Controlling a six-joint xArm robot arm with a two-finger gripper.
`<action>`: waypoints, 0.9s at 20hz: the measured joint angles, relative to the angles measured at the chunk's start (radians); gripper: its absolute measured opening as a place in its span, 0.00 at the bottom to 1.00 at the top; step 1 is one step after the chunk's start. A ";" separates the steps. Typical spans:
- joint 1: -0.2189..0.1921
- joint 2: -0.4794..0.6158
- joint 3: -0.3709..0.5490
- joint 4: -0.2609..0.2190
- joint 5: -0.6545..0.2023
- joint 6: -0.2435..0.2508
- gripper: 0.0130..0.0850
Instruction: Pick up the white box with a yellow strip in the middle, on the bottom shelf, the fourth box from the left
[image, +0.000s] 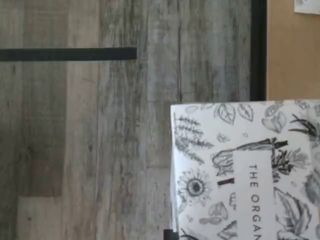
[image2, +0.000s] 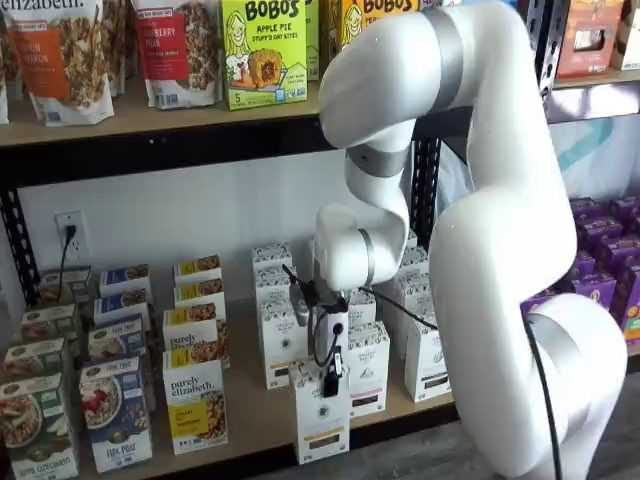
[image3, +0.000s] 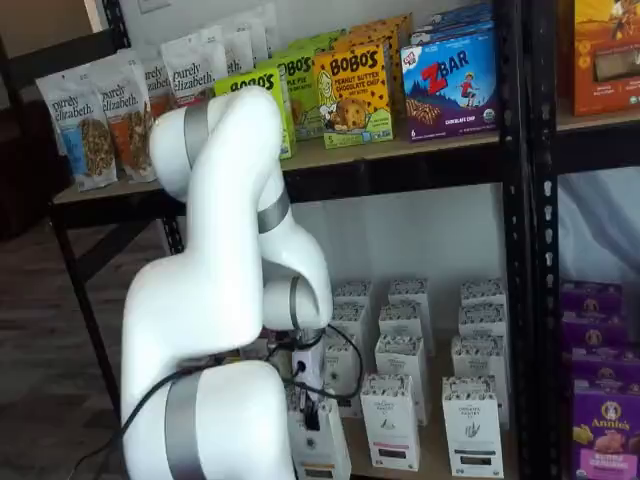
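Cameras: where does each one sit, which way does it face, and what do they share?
Wrist view: on the wrist, looking down at the white box, floor beyond; a dark fingertip shows at the bottom edge.
A shelf view: front of the rack, facing the bottom shelf; arm and gripper on the box.
A shelf view: off to one side; arm fills the foreground, fingers at the box.
Shared: all three show the white box.
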 joint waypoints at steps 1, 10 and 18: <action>0.001 -0.020 0.026 -0.001 -0.009 0.001 0.50; 0.014 -0.168 0.188 -0.031 -0.032 0.043 0.50; 0.035 -0.307 0.315 -0.079 -0.018 0.110 0.50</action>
